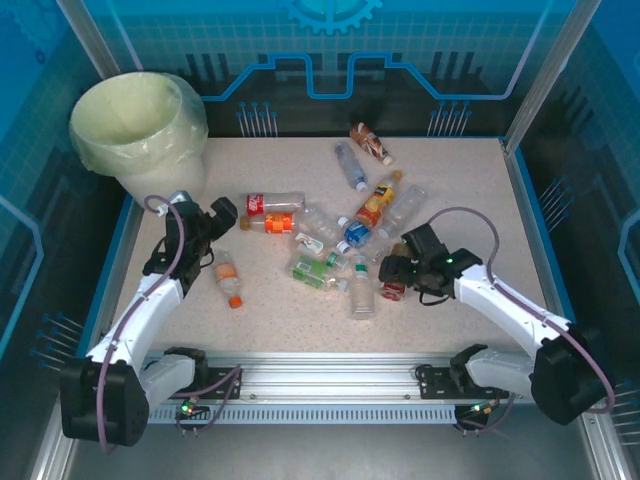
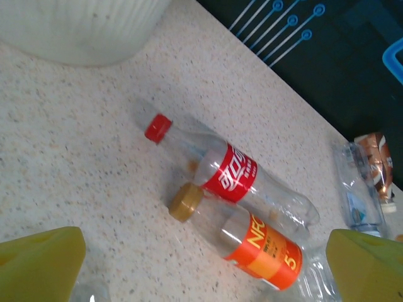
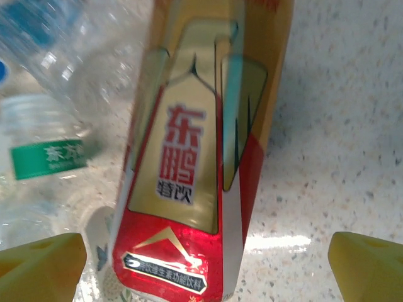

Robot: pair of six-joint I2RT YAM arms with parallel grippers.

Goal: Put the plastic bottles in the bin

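Plastic bottles lie scattered across the ctr of a speckled table. The bin stands at the far-left corner w/ a yellowish bag folded over its rim.

The left gripper hangs near the bin's foot, fingers spread wide and holding nothing. In its wrist view the yellow fingertips frame two bottles lying side by side and touching just ahead: a red-label bottle w/ red cap and an orange-label bottle w/ gold cap, both caps pointing toward the bin side. A small orange-capped bottle lies alone beside the left arm.

The right gripper sits low at the right edge of the pile, fingers apart, straddling a red-and-gold-label bottle. Its wrist view shows bare table btwn that bottle and one fingertip, so nothing is clamped. A green-label bottle lies just beside it. A brown-label bottle rests apart near the table's far edge.
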